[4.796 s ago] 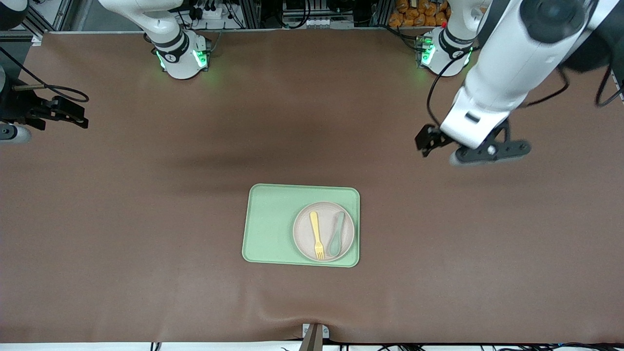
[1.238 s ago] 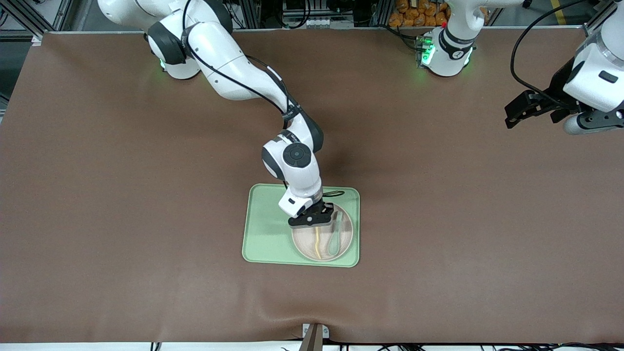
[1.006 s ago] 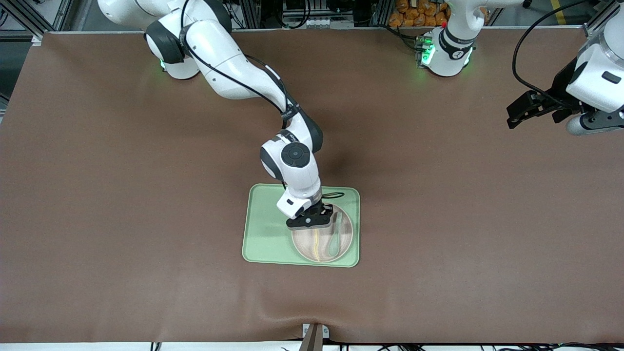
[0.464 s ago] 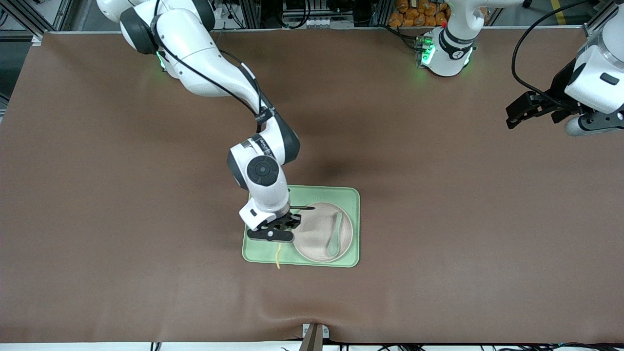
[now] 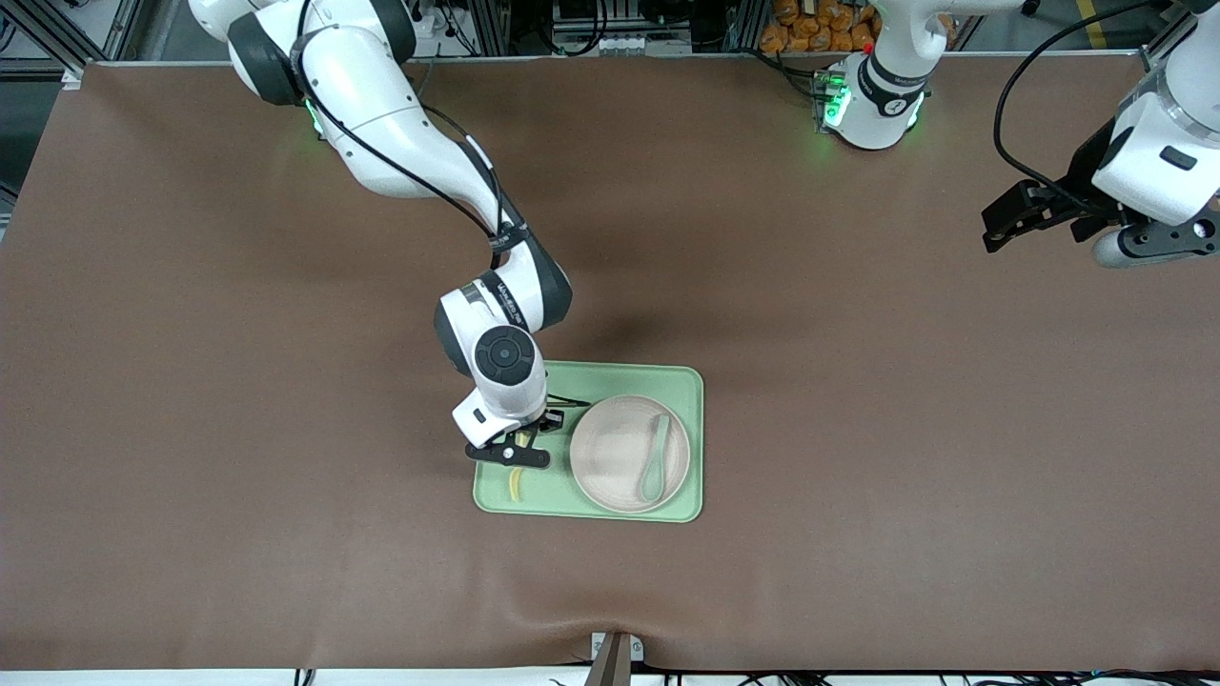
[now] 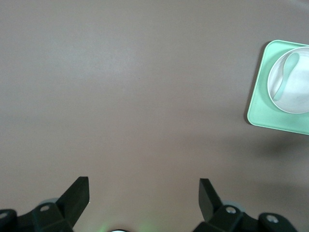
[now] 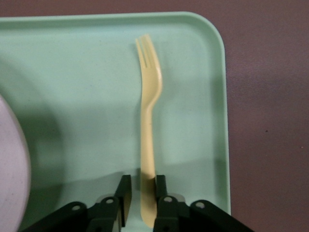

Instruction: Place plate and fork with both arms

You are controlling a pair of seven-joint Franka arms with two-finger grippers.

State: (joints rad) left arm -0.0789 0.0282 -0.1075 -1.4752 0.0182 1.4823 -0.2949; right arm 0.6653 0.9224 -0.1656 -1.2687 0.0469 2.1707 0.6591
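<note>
The pale yellow fork [image 5: 516,484] lies on the light-green tray [image 5: 596,379], beside the plate at the right arm's end of the tray. My right gripper [image 5: 513,457] is low over the tray with the fork's handle between its jaws. In the right wrist view the gripper [image 7: 143,193] is slightly open: one finger [image 7: 161,191] touches the fork [image 7: 148,106], the other stands a little off it. The off-white plate [image 5: 615,457] sits on the tray with a grey-green spoon [image 5: 656,457] on it. My left gripper [image 5: 1001,224] is open and empty, waiting over bare table at the left arm's end.
The left wrist view shows the left gripper [image 6: 145,186], brown table below it, and farther off the tray [image 6: 258,106] with the plate [image 6: 297,94] and spoon [image 6: 286,72]. The right wrist view shows the tray [image 7: 72,72] and the plate's edge [image 7: 9,159].
The right gripper carried the fork off the plate toward the right arm's end of the tray. The fork now lies inside the tray and the jaws have loosened. The left arm moved a short way across and slightly up.
</note>
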